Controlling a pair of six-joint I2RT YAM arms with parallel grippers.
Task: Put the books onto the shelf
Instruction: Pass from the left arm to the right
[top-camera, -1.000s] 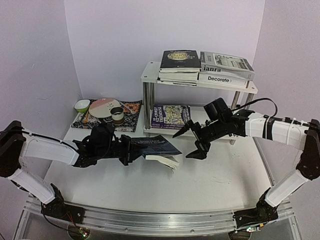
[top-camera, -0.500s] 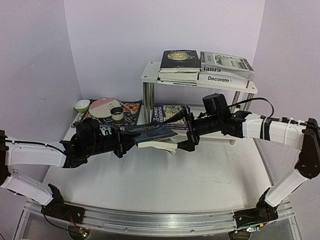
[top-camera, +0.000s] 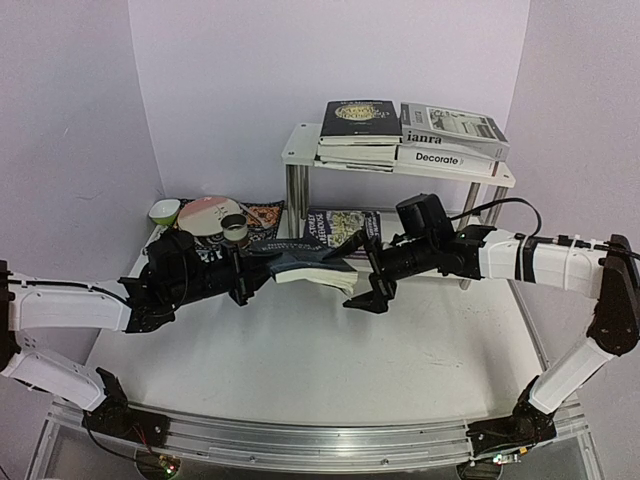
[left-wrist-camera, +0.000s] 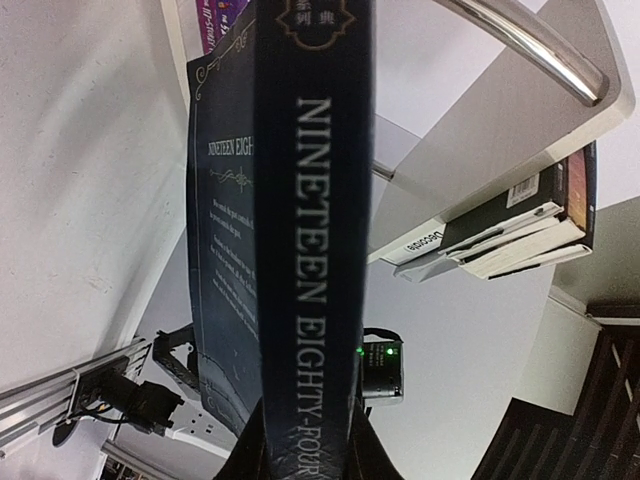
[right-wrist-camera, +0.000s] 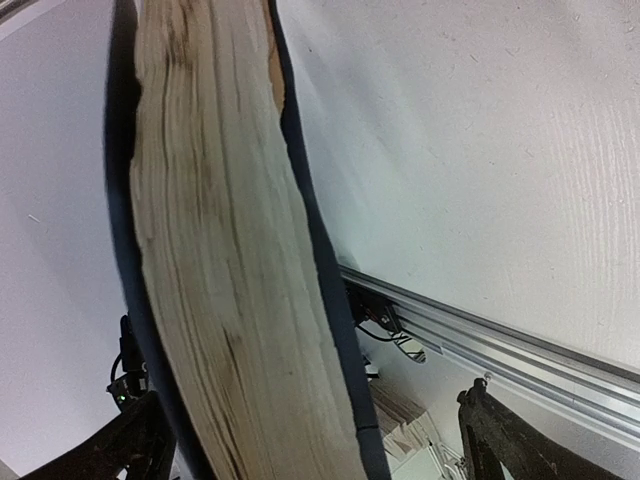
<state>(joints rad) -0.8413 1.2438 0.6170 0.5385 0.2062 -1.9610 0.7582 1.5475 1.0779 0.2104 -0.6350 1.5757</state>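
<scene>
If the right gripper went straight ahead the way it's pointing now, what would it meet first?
The dark blue paperback book, at its cream page edge. The left gripper holds it up by the spine. The open right gripper faces that edge squarely; the gap looks small, though depth is unclear.

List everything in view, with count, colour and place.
blue book: one, dark blue, in the air before the shelf
shelf: one, white boards, chrome legs, back right
stacked books: at least four, black, white, grey, top board
purple book: at least one, lower board
placemat: one, patterned, back left
plate: one, pinkish, on placemat
bowl: one, green, left of plate
cup: one, dark, by plate
table: one, white
left gripper: black, shut on blue book
right gripper: black, open around its page edge
</scene>
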